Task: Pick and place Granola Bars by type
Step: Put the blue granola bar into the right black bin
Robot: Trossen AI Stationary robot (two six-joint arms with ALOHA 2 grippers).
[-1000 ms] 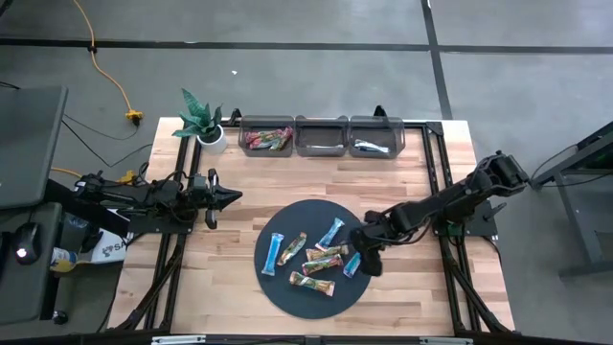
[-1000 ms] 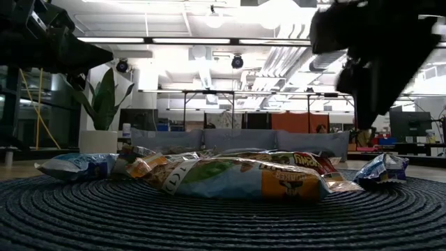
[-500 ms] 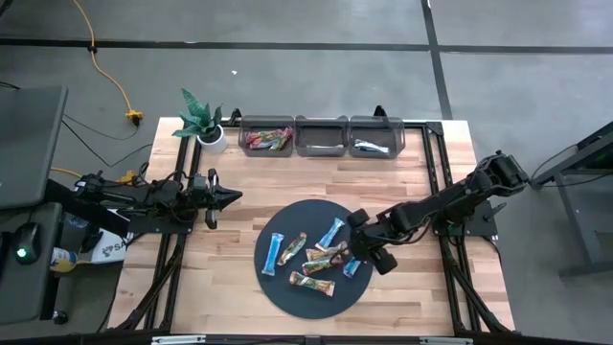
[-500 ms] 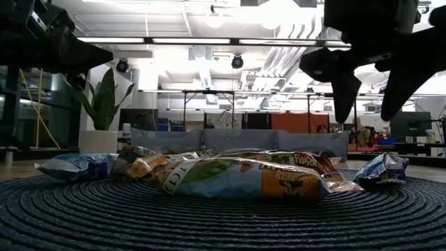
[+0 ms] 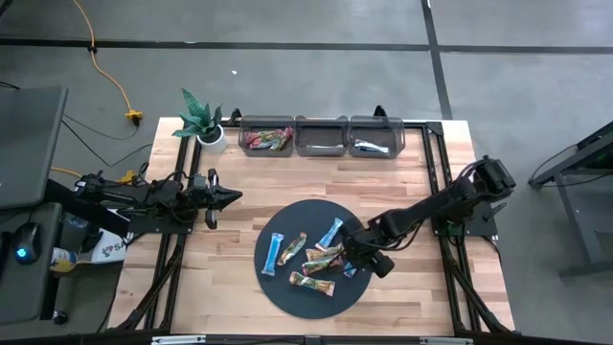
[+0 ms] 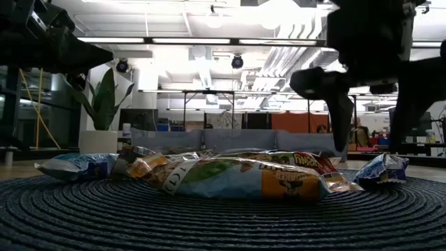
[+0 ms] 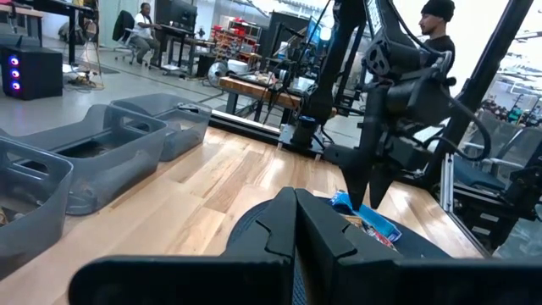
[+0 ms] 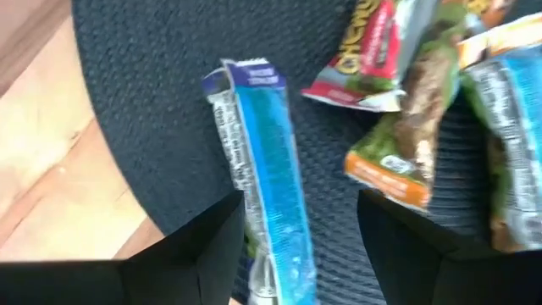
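Two fingers of the right gripper (image 8: 279, 246), spread wide and holding nothing, straddle a blue bar (image 8: 271, 174) at the disc's (image 5: 287, 287) right edge, its long axis running between them.

Bars on a round mat, bins behind

The granola bars (image 5: 314, 257) lie on the mat (image 5: 287, 287) in the table's (image 5: 239, 192) middle. Three bins (image 5: 322, 136) stand behind, a plant (image 5: 201, 117) to their left.
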